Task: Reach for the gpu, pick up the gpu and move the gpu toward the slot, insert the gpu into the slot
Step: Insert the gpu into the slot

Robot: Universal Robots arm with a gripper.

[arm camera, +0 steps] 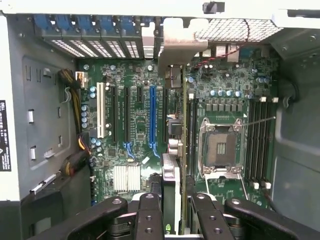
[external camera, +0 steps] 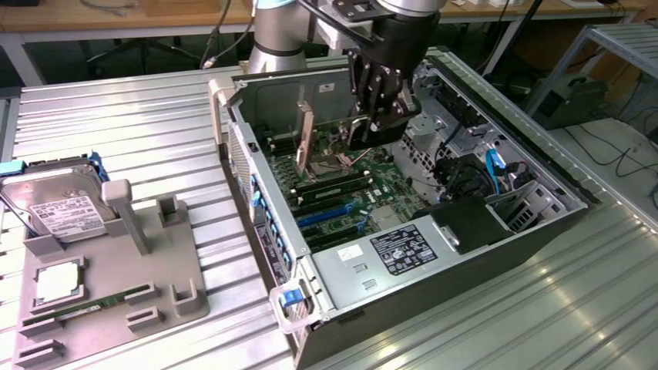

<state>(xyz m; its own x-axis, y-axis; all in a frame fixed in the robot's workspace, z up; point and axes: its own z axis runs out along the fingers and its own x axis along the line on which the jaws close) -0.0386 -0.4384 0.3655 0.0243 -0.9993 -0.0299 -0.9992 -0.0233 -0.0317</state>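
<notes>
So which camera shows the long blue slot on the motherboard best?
The wrist view: the blue slot lies full length, unobstructed, on the green motherboard. The exterior view shows the slot slantwise, deep inside the case.

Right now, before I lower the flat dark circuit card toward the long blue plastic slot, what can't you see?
- Exterior view: the dark circuit card, upper part, behind the gripper fingers.
- Wrist view: the card is edge-on, so its height above the green motherboard is unclear.
- Wrist view: the gripper, its base, cut off by the picture edge.
</notes>
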